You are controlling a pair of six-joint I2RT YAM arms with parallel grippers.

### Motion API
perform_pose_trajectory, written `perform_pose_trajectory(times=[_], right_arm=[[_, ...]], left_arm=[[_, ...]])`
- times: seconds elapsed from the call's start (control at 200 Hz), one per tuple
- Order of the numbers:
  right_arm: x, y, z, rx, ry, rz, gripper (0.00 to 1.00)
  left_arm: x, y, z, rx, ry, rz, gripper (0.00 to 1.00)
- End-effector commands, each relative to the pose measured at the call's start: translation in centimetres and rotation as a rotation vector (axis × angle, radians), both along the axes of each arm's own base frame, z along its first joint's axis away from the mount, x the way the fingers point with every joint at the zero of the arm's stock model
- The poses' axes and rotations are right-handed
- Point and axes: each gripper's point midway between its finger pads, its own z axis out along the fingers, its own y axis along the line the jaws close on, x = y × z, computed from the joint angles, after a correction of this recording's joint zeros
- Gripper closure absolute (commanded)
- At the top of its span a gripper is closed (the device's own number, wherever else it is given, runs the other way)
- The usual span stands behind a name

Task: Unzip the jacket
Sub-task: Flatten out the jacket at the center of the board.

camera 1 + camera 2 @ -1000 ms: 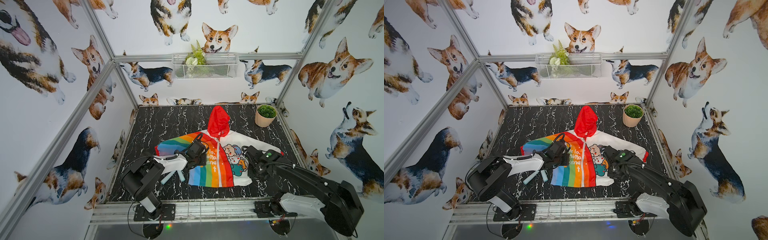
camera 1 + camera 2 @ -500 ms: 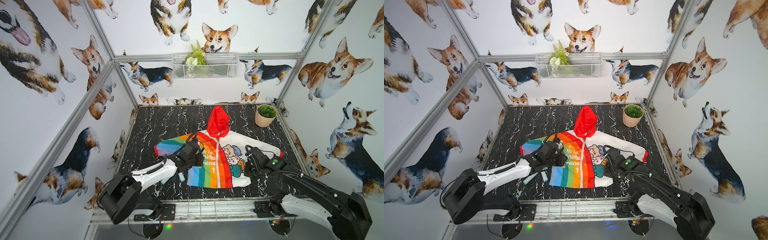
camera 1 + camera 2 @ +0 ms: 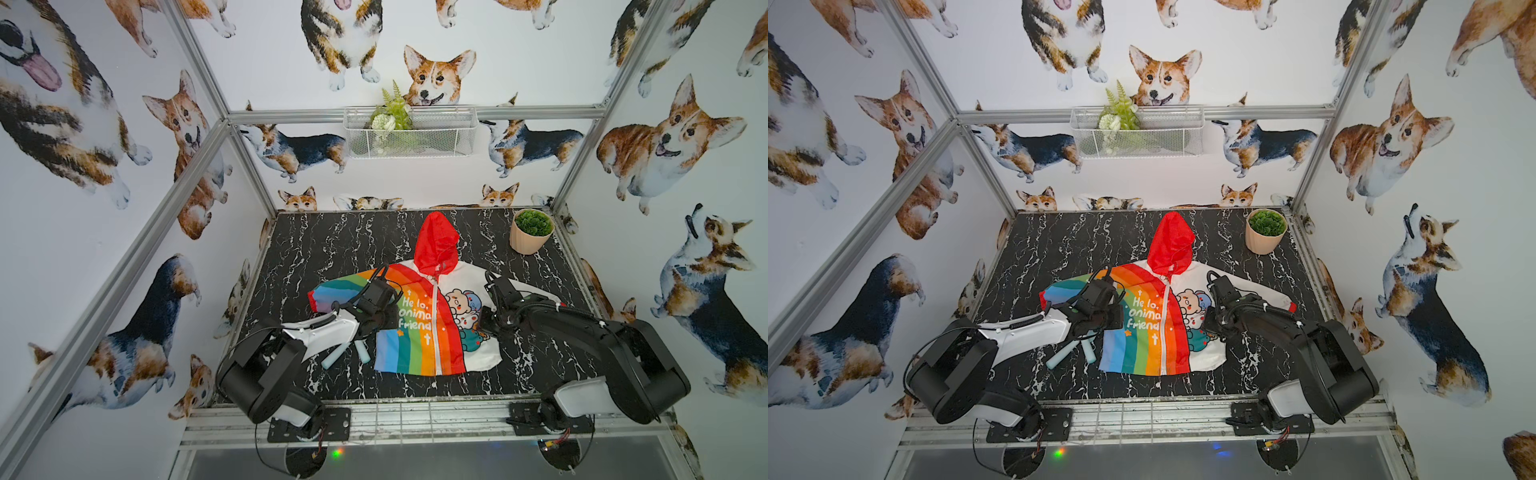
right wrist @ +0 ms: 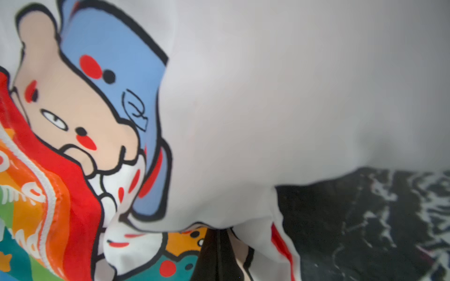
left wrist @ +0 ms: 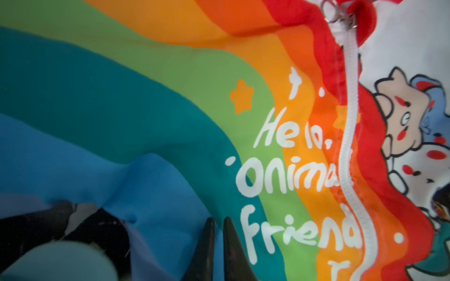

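Note:
The jacket (image 3: pixel 432 332) lies flat on the black marble table, red hood (image 3: pixel 436 241) toward the back, rainbow half on the left and white cartoon half on the right. Its white zipper (image 5: pixel 350 121) is closed along the front, with the metal pull (image 5: pixel 339 14) up at the hood. My left gripper (image 5: pixel 219 223) rests on the blue-teal stripes beside the lettering, its black fingers nearly together with a sliver of cloth between them; in a top view it is the left gripper (image 3: pixel 380 320). My right gripper (image 4: pixel 219 233) is shut, with white cloth bunched over its tips; in a top view it is the right gripper (image 3: pixel 1208 326).
Two light-blue cylinders (image 3: pixel 334 357) lie on the table just left of the jacket's hem, under the left arm. A potted plant (image 3: pixel 532 232) stands at the back right corner. A wire basket (image 3: pixel 409 133) hangs on the back wall. Metal frame posts border the table.
The left gripper slid left off the lettering, which now shows in full, and its jaws parted very slightly. The right gripper's jaws closed on the white half.

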Motion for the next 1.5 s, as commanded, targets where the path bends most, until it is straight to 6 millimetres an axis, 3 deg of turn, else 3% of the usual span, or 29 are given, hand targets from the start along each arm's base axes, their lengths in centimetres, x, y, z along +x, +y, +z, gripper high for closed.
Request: perform_pose_trajectory(times=[0.0,0.09,0.22,0.31,0.415,0.52,0.676,0.766,0.876,1.076,1.271,1.496], right_arm=[[-0.9,-2.4,-2.0,-0.106,0.064,-0.02,1.0],[-1.0,-2.7,-1.6,-0.116,0.085,-0.004,1.0],[1.4,-2.0,2.5,-0.056,-0.099,0.004,0.97],[3.8,-2.6,6.2,-0.064,-0.261,-0.032,0.83],[6.2,-3.9,8.2,-0.076,-0.309,-0.094,0.83],[8.9,-4.3,7.9,-0.06,-0.286,-0.12,0.87],[12.2,-5.9,5.8,-0.168,-0.183,-0.126,0.94],[13.3,-6.3,4.4,-0.173,-0.141,-0.117,0.94],[13.7,-7.0,2.5,-0.191,-0.087,-0.12,0.95],[13.1,-8.9,0.1,-0.197,-0.019,-0.168,0.95],[13.2,-9.2,-1.6,-0.188,0.037,-0.177,0.95],[14.4,-9.8,-1.8,-0.226,0.041,-0.186,0.95]], left_arm=[[0.1,0.6,-1.2,0.016,0.024,0.036,0.89],[0.2,-0.1,-0.4,-0.025,0.019,0.015,0.9],[1.6,-1.0,4.6,-0.069,-0.089,-0.021,0.78],[3.3,-0.5,7.7,-0.055,-0.162,-0.011,0.67],[6.2,1.4,9.4,-0.049,-0.182,0.068,0.65],[8.6,4.7,7.8,-0.042,-0.133,0.176,0.69],[10.8,10.6,5.8,-0.044,-0.068,0.325,0.72],[11.4,13.8,5.2,-0.045,-0.059,0.386,0.72],[12.0,16.1,4.0,-0.062,-0.023,0.428,0.74],[11.1,18.6,1.4,-0.012,0.06,0.505,0.78],[10.9,19.3,-1.7,0.045,0.158,0.526,0.79],[11.1,20.7,-2.9,0.088,0.203,0.567,0.8]])
